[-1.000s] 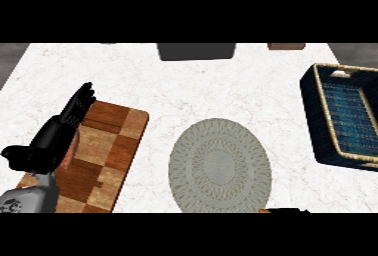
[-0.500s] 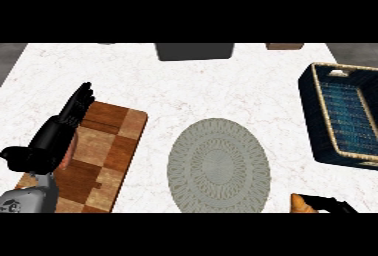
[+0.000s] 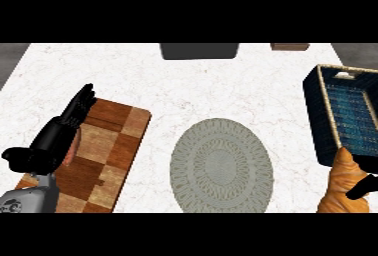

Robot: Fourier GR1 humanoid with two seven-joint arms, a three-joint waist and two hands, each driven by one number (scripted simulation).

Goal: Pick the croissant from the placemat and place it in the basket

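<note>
Two hands show in the head view over a white marbled worktop (image 3: pixel 221 80). At the lower right, the croissant (image 3: pixel 341 187) stands up off the placemat (image 3: pixel 221 165), just below the near end of the basket (image 3: pixel 347 117); the right hand (image 3: pixel 363 187) is mostly cut off by the edge, and its black fingers appear wrapped on the croissant's right side. The left hand (image 3: pixel 55 137) rests at the left over the wooden cutting board (image 3: pixel 100 155), fingers straight and held together, pointing away. A dark box (image 3: pixel 199 51) sits at the far edge.
</note>
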